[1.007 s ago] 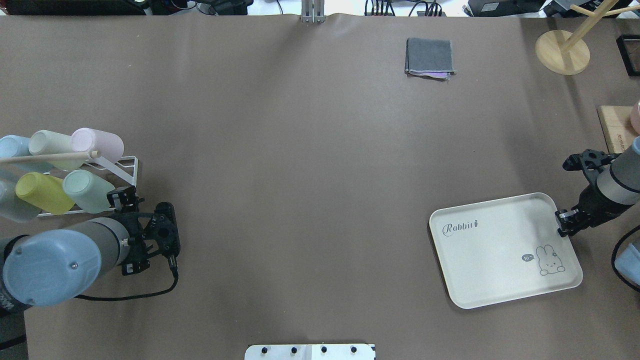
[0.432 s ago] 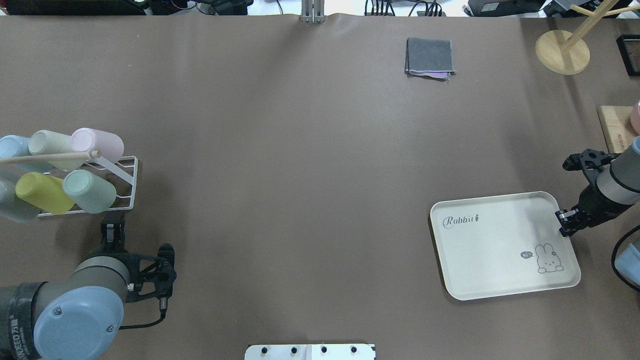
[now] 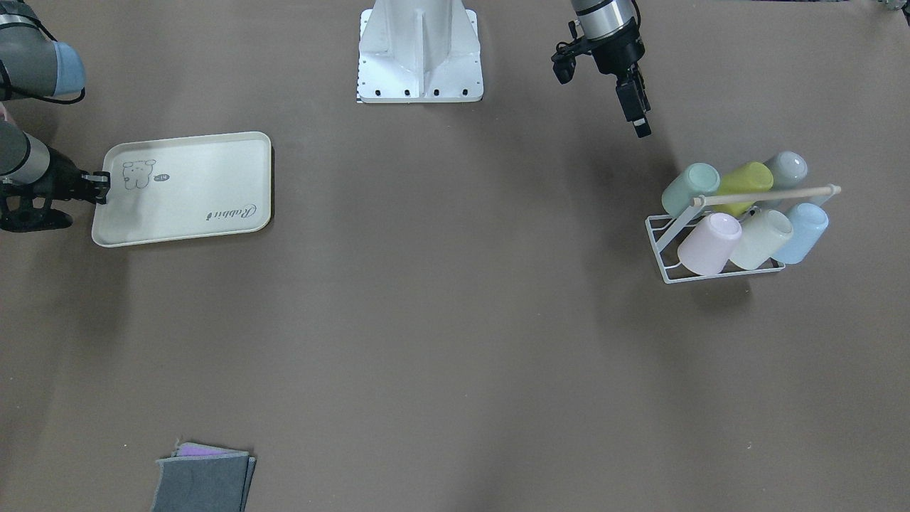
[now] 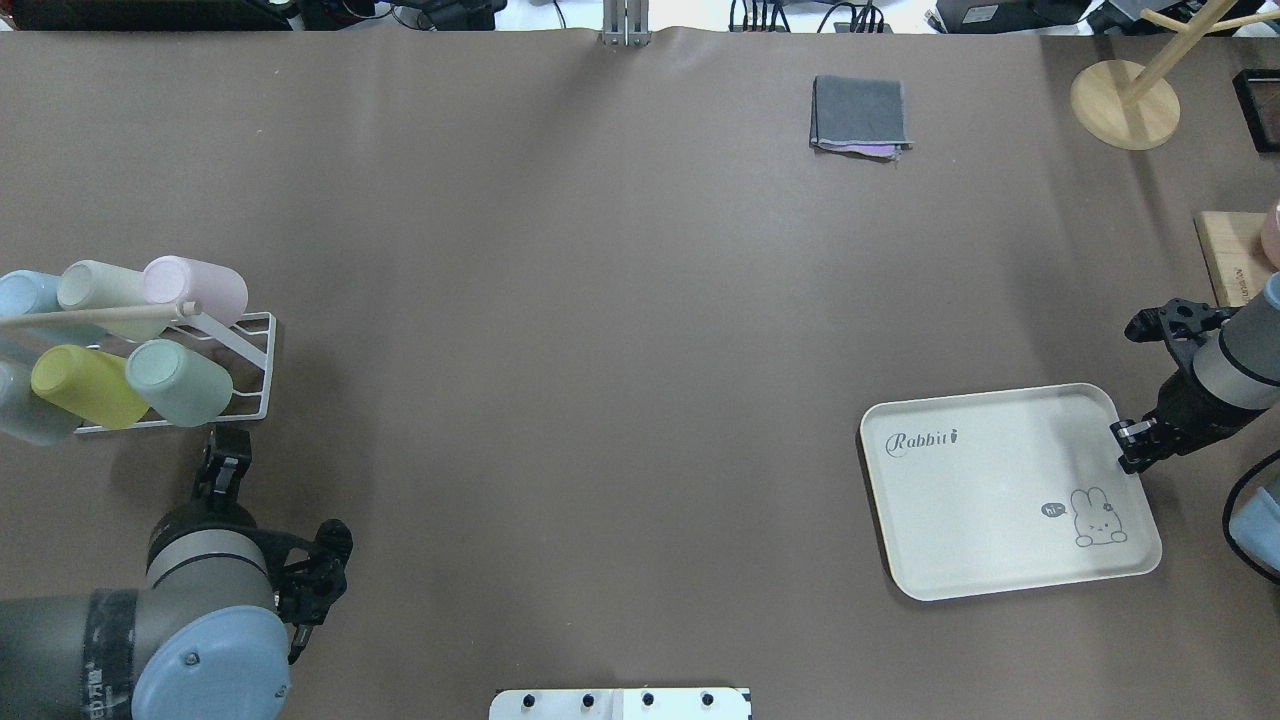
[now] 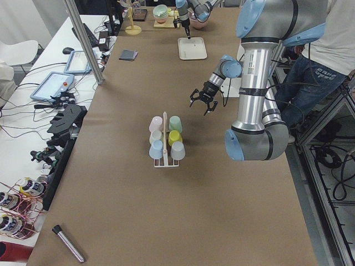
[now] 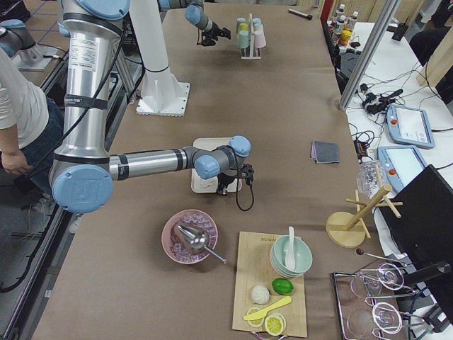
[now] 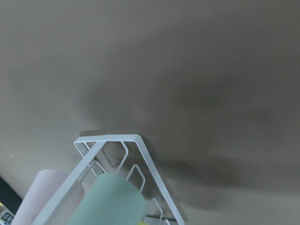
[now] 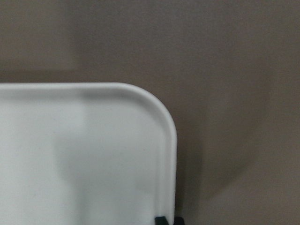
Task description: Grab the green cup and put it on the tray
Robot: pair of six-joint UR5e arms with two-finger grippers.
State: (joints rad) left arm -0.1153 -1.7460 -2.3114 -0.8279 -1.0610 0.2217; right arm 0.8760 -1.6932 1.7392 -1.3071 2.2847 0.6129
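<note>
The left gripper (image 4: 228,445) hovered over the tabletop (image 4: 600,400); it was wide open. The right gripper (image 4: 1124,446) pinched the tray (image 4: 980,510) by its rim. Farther off, the green cup (image 4: 185,385) lay on a white rack (image 4: 268,365).

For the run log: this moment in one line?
green cup: in rack | left gripper: near rack, empty | right gripper: clamping tray edge

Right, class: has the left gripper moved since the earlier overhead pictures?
Yes. The left gripper has pulled back from the near corner of the white cup rack, toward the overhead view's bottom edge.
</note>
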